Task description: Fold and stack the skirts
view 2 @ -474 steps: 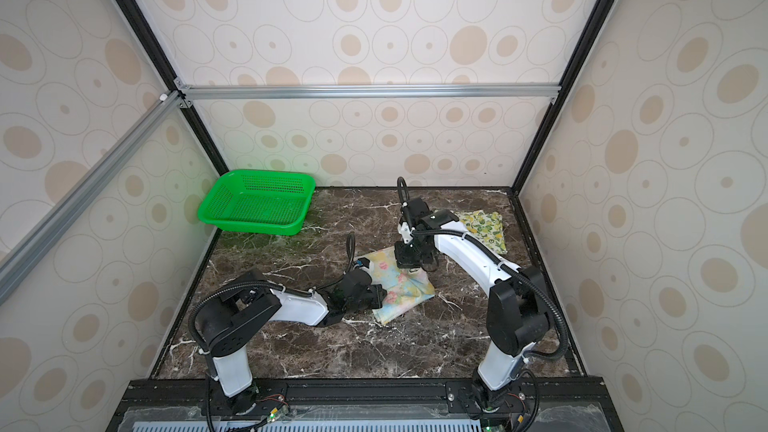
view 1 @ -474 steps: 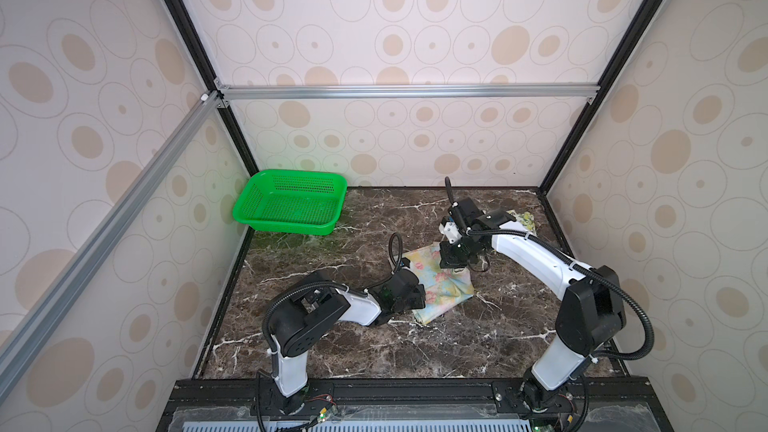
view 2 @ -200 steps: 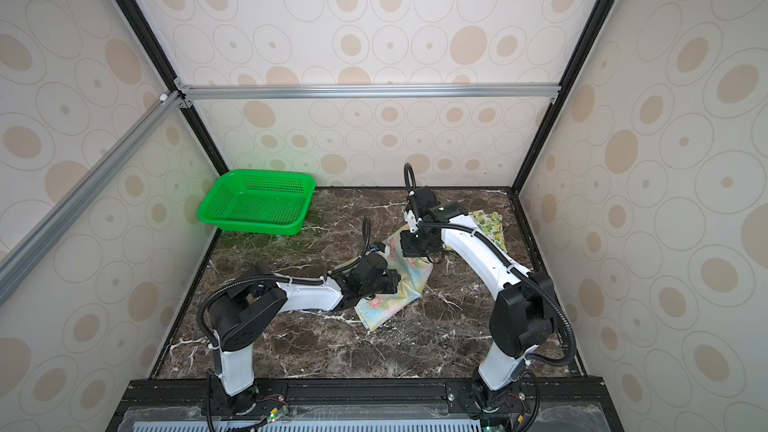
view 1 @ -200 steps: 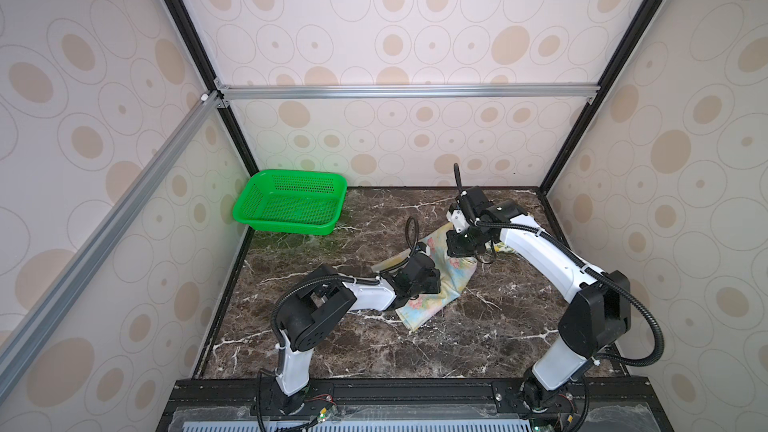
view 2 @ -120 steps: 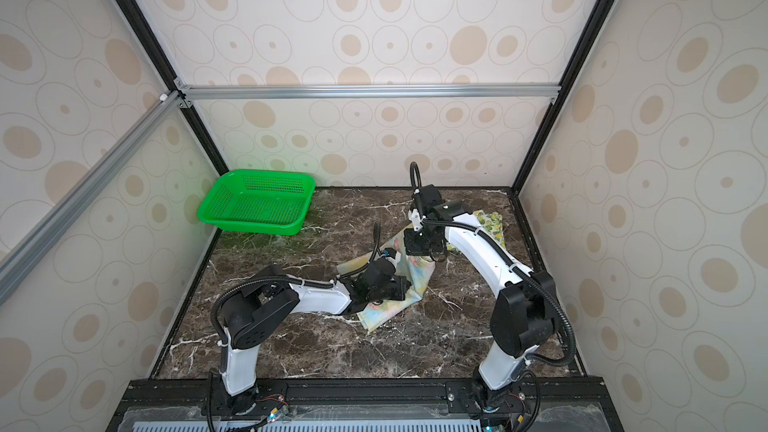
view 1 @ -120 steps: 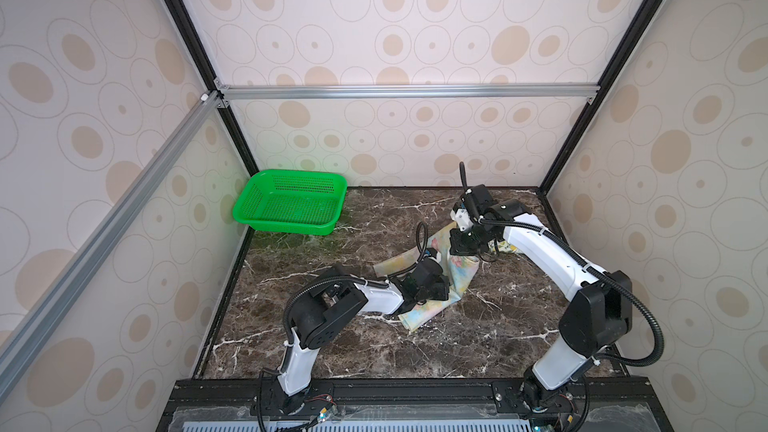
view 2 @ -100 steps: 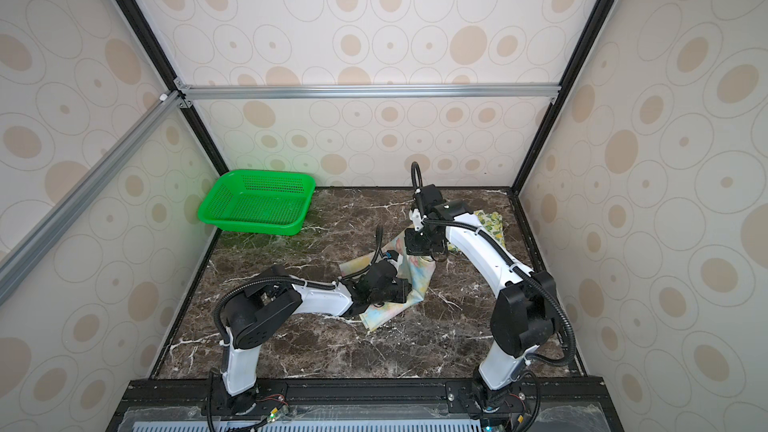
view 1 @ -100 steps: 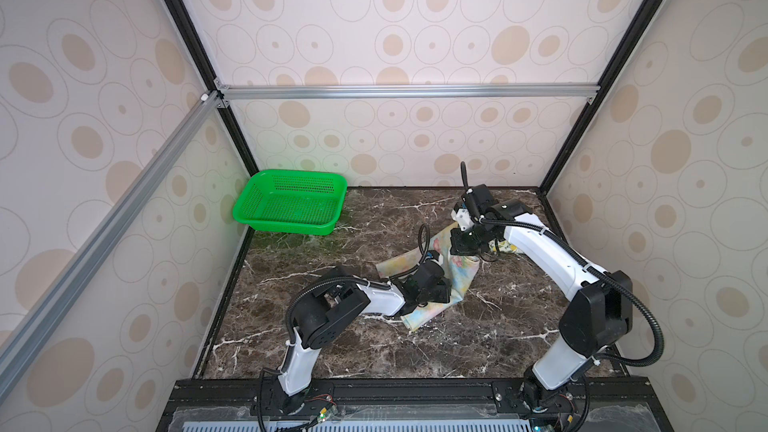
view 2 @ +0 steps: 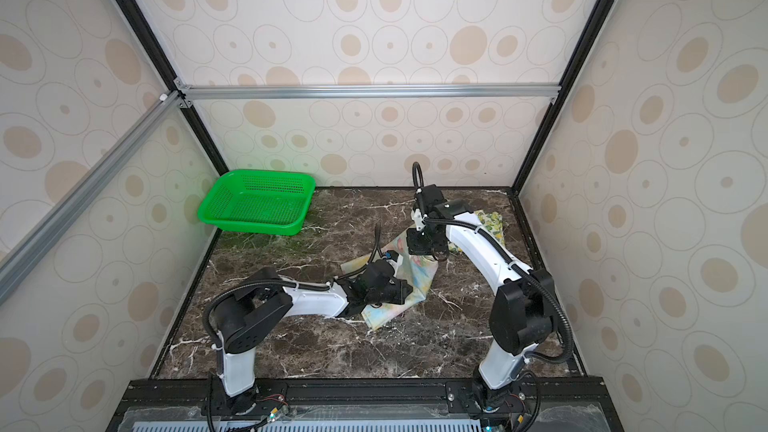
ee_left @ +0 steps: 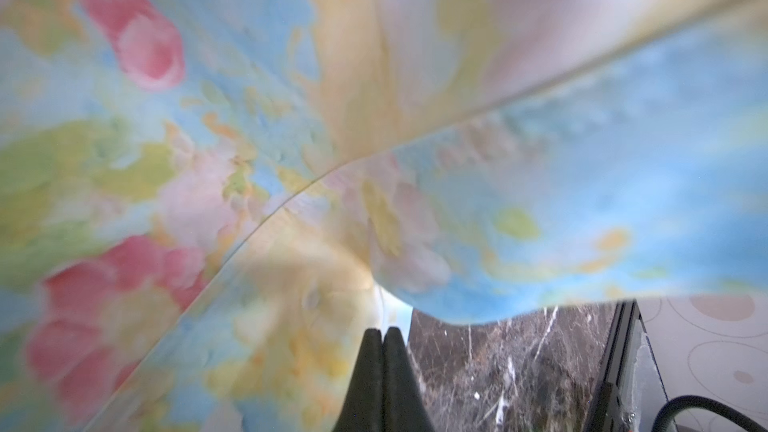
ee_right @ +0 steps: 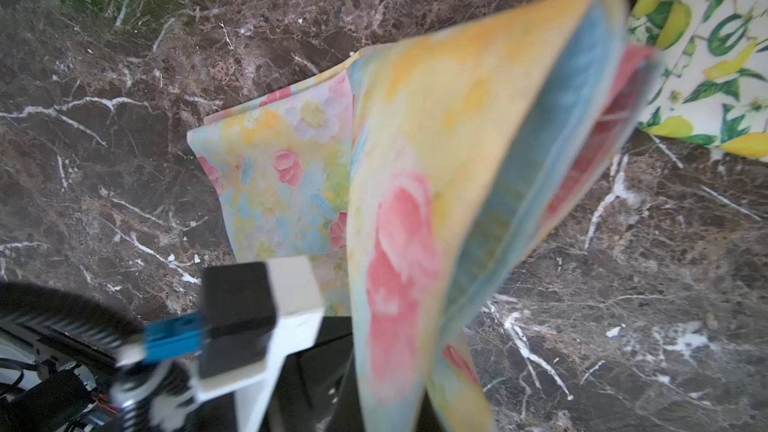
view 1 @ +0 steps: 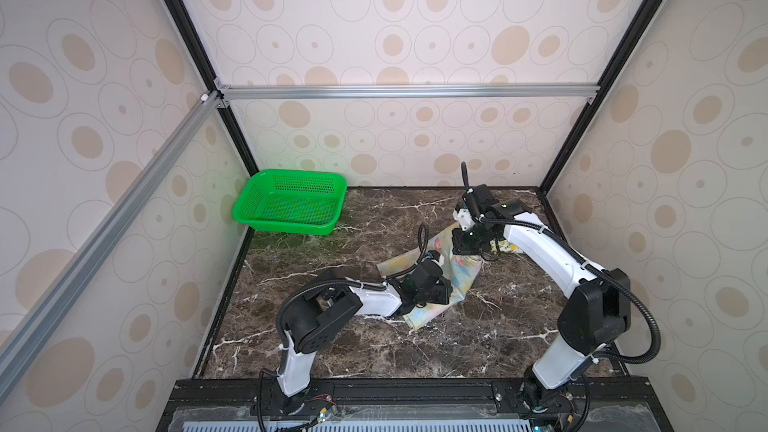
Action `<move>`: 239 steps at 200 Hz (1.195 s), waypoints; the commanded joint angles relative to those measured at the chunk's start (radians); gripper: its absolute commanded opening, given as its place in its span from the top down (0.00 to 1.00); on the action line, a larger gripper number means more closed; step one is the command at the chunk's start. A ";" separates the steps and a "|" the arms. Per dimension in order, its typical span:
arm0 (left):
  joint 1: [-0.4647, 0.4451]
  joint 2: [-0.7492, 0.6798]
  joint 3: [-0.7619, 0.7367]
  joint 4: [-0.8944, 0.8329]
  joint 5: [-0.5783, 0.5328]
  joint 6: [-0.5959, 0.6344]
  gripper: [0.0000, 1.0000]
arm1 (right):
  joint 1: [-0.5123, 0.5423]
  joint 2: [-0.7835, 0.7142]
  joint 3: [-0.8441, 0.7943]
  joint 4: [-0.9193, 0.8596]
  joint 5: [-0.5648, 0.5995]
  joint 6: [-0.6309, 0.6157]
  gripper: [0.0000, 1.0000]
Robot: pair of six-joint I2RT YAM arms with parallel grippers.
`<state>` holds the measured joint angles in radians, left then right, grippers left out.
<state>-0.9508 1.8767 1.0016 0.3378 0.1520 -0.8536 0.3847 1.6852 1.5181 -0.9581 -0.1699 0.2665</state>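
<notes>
The pastel yellow-blue skirt [view 1: 459, 278] [view 2: 419, 280] with pink flowers hangs partly lifted off the marble table, right of the middle in both top views. My left gripper [view 1: 445, 289] [ee_left: 382, 332] is at its near edge with the fingers pressed together, shut on the thin cloth. My right gripper [view 1: 467, 248] [view 2: 422, 249] pinches the skirt's far edge; in the right wrist view the hanging cloth [ee_right: 436, 201] hides its fingers. The white skirt with lemons [view 1: 506, 247] [view 2: 490, 222] [ee_right: 706, 56] lies folded at the back right, partly under the right arm.
A green perforated basket [view 1: 286, 228] [view 2: 253, 226] stands at the back left corner. Patterned walls and black frame posts close in the dark marble table [view 1: 374, 347] on three sides. The arm bases sit on a black rail along the front edge.
Both grippers have carried the pastel skirt to the right and back, toward the lemon skirt. It was already partly lifted and still hangs, with its left corner trailing.
</notes>
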 commanded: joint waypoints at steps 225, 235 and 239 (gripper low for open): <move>0.094 -0.046 -0.257 0.067 -0.056 -0.004 1.00 | 0.170 0.062 0.054 -0.006 0.091 0.037 1.00; 0.085 -0.036 -0.251 0.076 -0.054 -0.011 1.00 | 0.187 0.072 0.049 0.005 0.081 0.045 1.00; 0.083 -0.033 -0.249 0.080 -0.053 -0.016 1.00 | 0.192 0.076 0.048 0.009 0.080 0.050 1.00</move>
<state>-0.8467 1.8000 0.7391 0.4213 0.0860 -0.8341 0.5373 1.7348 1.5566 -0.9691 -0.0746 0.2790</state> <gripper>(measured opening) 0.047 0.067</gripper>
